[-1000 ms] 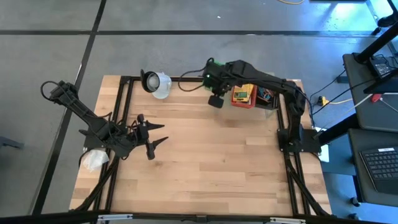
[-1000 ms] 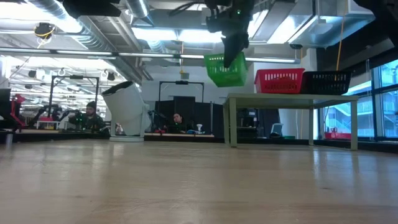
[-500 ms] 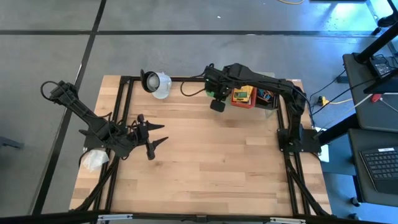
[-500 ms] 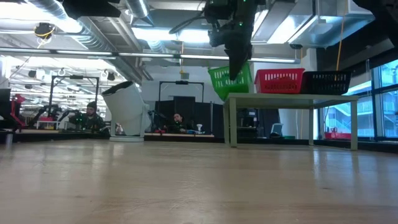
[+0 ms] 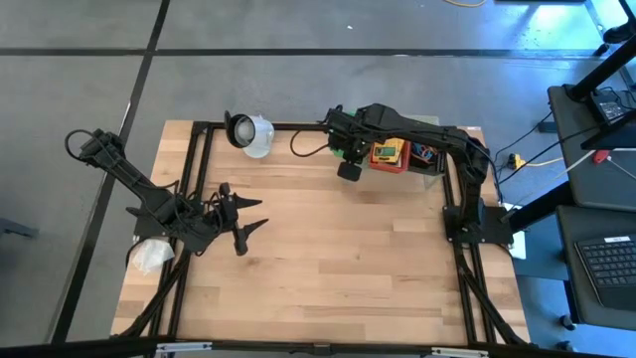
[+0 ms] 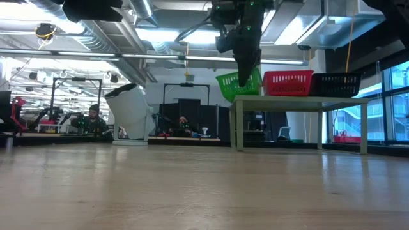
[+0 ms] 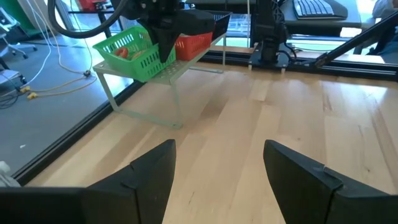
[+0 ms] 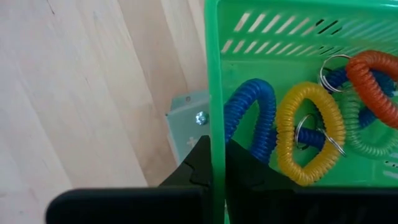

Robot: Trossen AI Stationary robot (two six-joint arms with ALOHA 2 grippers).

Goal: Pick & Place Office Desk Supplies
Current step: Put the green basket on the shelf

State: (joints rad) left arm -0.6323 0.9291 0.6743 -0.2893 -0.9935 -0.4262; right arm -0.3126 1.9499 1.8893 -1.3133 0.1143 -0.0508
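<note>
The right gripper [image 8: 217,163] is squeezed tight on the rim of the green basket [image 8: 298,93], which sits tilted over the shelf's [image 7: 163,73] end at twelve o'clock. Coil loops [image 8: 306,134] lie inside. The left gripper [image 5: 238,221], far off at nine o'clock, hangs wide apart.

We see a light wooden table [image 5: 328,249] with a smooth, matt grain. The green basket [image 8: 298,37] looks like glossy slotted plastic. Its coiled bands [image 8: 308,134] look like ribbed plastic.

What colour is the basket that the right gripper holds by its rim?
Bright green basket, pinched by the right gripper; the right wrist view shows it best.
</note>
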